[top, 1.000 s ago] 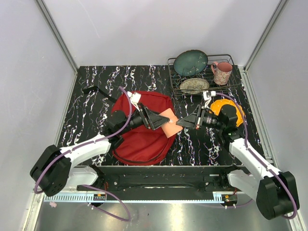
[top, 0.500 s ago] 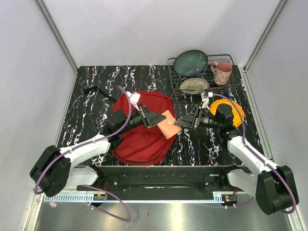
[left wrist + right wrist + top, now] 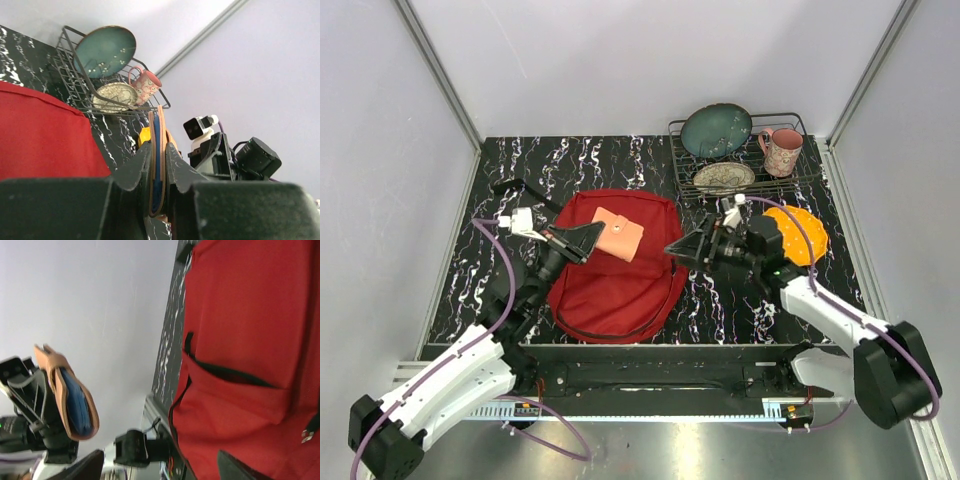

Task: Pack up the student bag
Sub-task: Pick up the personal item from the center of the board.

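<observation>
The student bag (image 3: 615,275) lies flat in the middle of the table, red, front pocket up. My left gripper (image 3: 598,238) hangs over its upper left part, shut on a tan case with a blue inside (image 3: 620,235). The left wrist view shows the case (image 3: 159,125) clamped edge-on between the jaws of that gripper (image 3: 159,150). My right gripper (image 3: 680,250) stands open at the bag's right edge, apart from the case. In the right wrist view the bag (image 3: 250,330) fills the right side, its pocket zip gaping, and the case (image 3: 67,395) hangs at the left.
A wire dish rack (image 3: 790,125) at the back right holds a teal plate (image 3: 716,130), a patterned plate (image 3: 723,177) and a pink mug (image 3: 781,151). An orange round object (image 3: 800,226) lies behind my right arm. The bag's black strap (image 3: 515,187) trails toward the back left.
The left gripper shut on the tan case and carried it left and back over the bag. The right gripper let go of it, opened and stayed near the bag's right edge.
</observation>
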`<state>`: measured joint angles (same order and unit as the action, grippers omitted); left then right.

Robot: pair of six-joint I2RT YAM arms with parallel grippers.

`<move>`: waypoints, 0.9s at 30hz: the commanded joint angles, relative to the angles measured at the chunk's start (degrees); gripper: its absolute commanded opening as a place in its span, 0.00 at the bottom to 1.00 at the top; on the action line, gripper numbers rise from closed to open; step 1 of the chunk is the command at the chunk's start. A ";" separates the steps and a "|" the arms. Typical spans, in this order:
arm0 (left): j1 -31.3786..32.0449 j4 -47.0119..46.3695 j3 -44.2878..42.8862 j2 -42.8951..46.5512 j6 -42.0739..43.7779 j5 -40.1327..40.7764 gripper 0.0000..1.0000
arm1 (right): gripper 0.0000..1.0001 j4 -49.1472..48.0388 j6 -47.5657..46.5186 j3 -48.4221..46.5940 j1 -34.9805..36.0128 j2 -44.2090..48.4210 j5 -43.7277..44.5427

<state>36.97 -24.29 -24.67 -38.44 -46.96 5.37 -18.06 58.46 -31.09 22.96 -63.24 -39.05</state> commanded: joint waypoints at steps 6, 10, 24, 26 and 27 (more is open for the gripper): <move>-0.23 3.47 1.02 0.82 -0.41 6.24 0.00 | 0.95 -16.11 4.38 -6.08 10.52 -9.08 4.50; -0.23 2.59 1.72 0.38 -1.11 5.28 0.00 | 0.96 -17.27 4.39 -7.75 12.72 -11.11 5.82; -0.32 -3.83 2.08 -3.84 -2.61 -1.49 0.00 | 0.74 -35.52 14.84 -6.44 13.87 -22.27 7.06; -0.32 -4.44 2.08 -4.45 -2.52 -2.29 0.00 | 0.66 -37.65 16.24 -6.35 14.04 -23.50 6.44; -0.32 -4.53 2.25 -4.54 -2.70 -2.20 0.00 | 0.58 -39.40 16.51 -6.35 14.13 -23.85 6.35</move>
<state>36.95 -22.57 -21.98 -42.46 -49.43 5.80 -46.04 71.22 -37.06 36.25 -85.76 -32.14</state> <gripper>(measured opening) 0.149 0.681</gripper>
